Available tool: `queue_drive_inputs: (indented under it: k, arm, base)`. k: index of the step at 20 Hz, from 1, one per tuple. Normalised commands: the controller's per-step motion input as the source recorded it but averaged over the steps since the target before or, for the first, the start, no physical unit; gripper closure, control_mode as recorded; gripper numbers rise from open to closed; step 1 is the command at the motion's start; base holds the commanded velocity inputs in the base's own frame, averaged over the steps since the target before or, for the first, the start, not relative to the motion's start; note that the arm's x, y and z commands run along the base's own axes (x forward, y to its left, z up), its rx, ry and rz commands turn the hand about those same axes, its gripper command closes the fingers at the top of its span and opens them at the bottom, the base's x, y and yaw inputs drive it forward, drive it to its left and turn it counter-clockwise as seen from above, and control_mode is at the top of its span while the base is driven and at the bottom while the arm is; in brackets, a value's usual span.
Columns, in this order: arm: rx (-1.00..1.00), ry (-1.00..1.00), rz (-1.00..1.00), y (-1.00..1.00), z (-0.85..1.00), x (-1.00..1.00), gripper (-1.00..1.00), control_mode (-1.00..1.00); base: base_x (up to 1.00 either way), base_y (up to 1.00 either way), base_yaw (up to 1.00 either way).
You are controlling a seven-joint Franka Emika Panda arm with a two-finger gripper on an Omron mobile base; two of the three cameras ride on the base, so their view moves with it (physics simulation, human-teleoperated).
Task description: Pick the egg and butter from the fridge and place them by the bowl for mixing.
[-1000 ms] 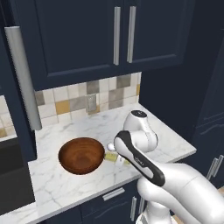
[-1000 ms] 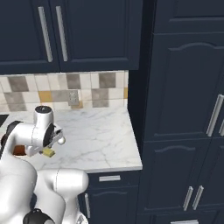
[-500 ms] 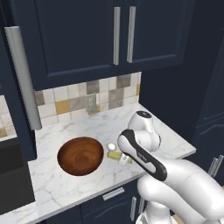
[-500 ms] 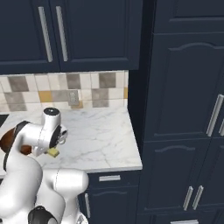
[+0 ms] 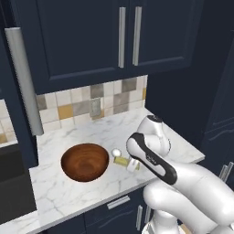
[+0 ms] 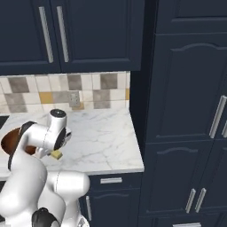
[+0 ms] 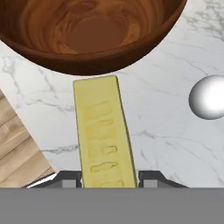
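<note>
The butter stick (image 7: 104,135) sits pinched between the hand's (image 7: 109,178) two tips, low over the marble desk (image 5: 82,201), its far end just short of the wooden bowl (image 5: 85,162). The egg (image 7: 209,96) already lies at right centre of the hand view. This looks like the placing step: next, spreading the tips and lifting clear. In the left base view the desk's front edge is near; open marble lies toward the backsplash.
</note>
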Motion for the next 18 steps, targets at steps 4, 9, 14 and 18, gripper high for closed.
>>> queue_drive_inputs:
  k: [4,9,14,18]
  arm:
    - [0.0,0.0,0.0,-0.01,-0.13,0.1,1.0,-1.0]
    - [0.0,0.0,0.0,0.0,-0.1,0.44,-1.0,-1.0]
    - [0.0,0.0,0.0,0.0,-0.03,0.04,-1.0,-1.0]
    - [0.0,-0.04,0.0,0.0,0.24,-0.09,-1.0,-1.0]
  base:
    - [0.0,0.0,0.0]
    - [0.0,0.0,0.0]
    - [0.0,0.0,0.0]
    - [0.0,0.0,0.0]
